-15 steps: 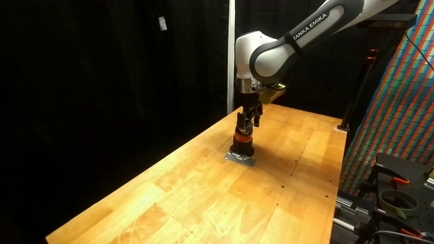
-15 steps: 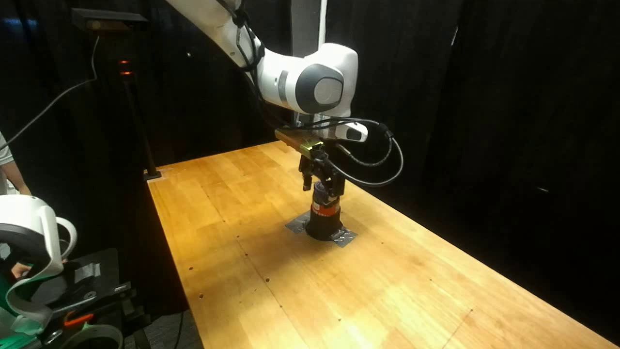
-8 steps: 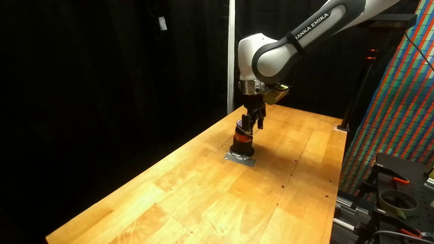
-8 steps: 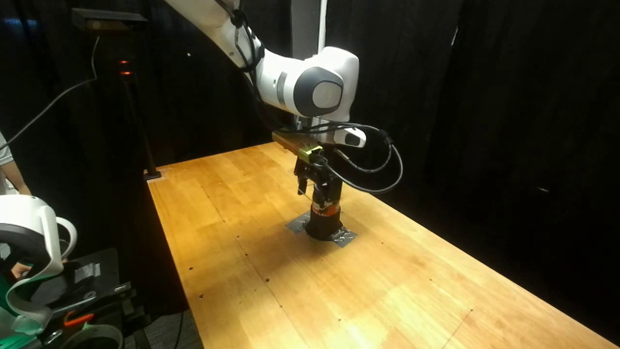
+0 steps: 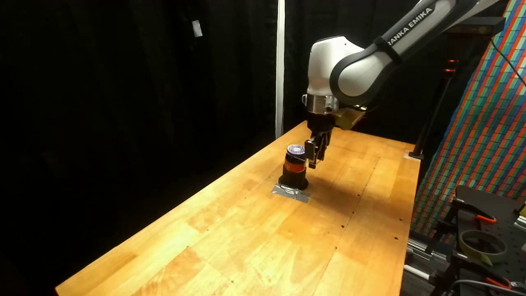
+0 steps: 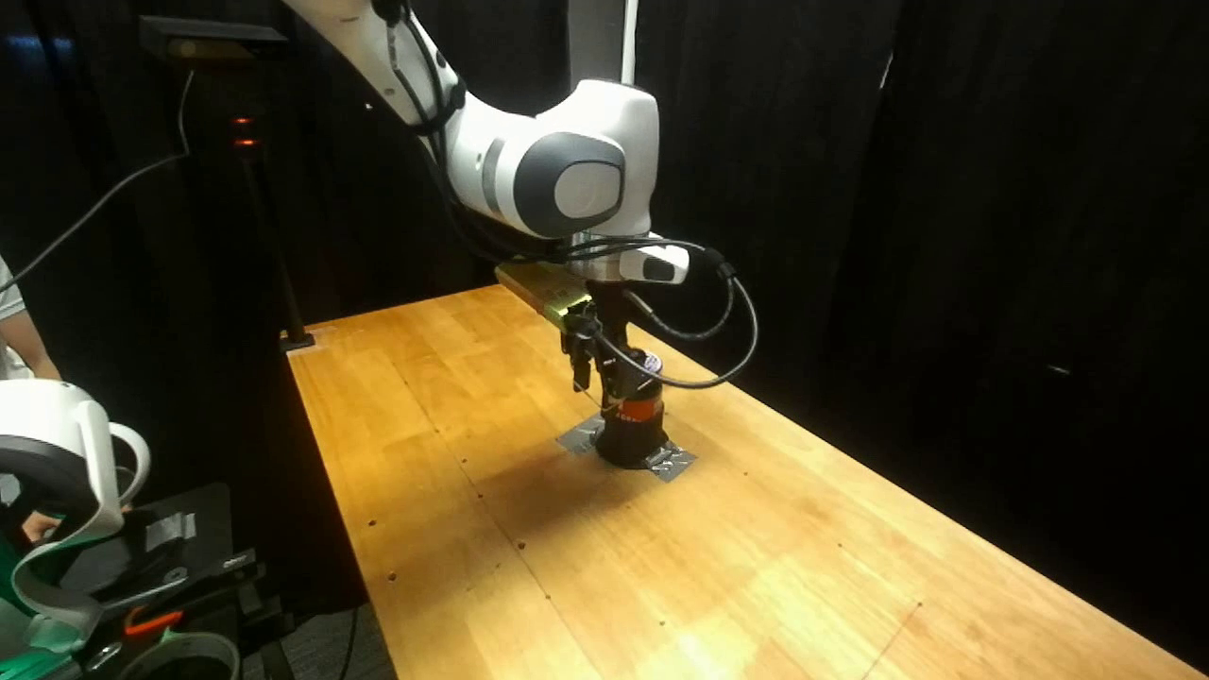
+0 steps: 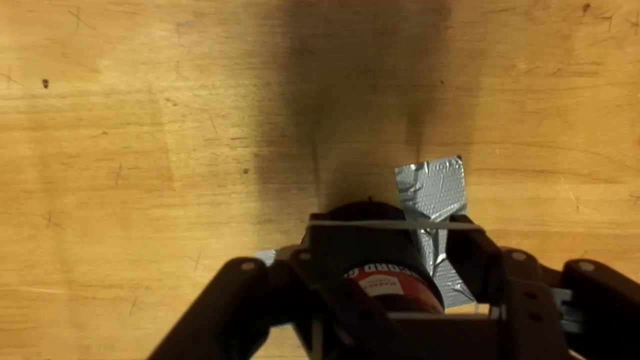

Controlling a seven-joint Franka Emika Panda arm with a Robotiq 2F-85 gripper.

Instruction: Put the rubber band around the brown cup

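Observation:
The brown cup (image 5: 294, 174), dark with an orange-red stripe and a pale patterned top, stands upright on the table. It also shows in an exterior view (image 6: 631, 439) and in the wrist view (image 7: 385, 282), partly behind my gripper. My gripper (image 5: 317, 162) is low beside the cup's upper part, also seen in an exterior view (image 6: 597, 399). Its fingers are apart in the wrist view (image 7: 387, 222). The pale rubber band (image 7: 370, 224) is stretched across the two fingertips. A second pale strand runs farther back. I cannot tell whether the band also touches or loops the cup.
Grey tape (image 5: 291, 193) lies at the cup's base on the wooden table (image 5: 230, 234). A dark post (image 5: 431, 111) stands at the table's far corner. A cable (image 6: 776, 321) loops off the wrist. A side shelf holds a tape roll (image 5: 483, 246).
My gripper has moved off from over the cup to beside it, so the pale top now shows. The fingers look closer together. The cup has not moved.

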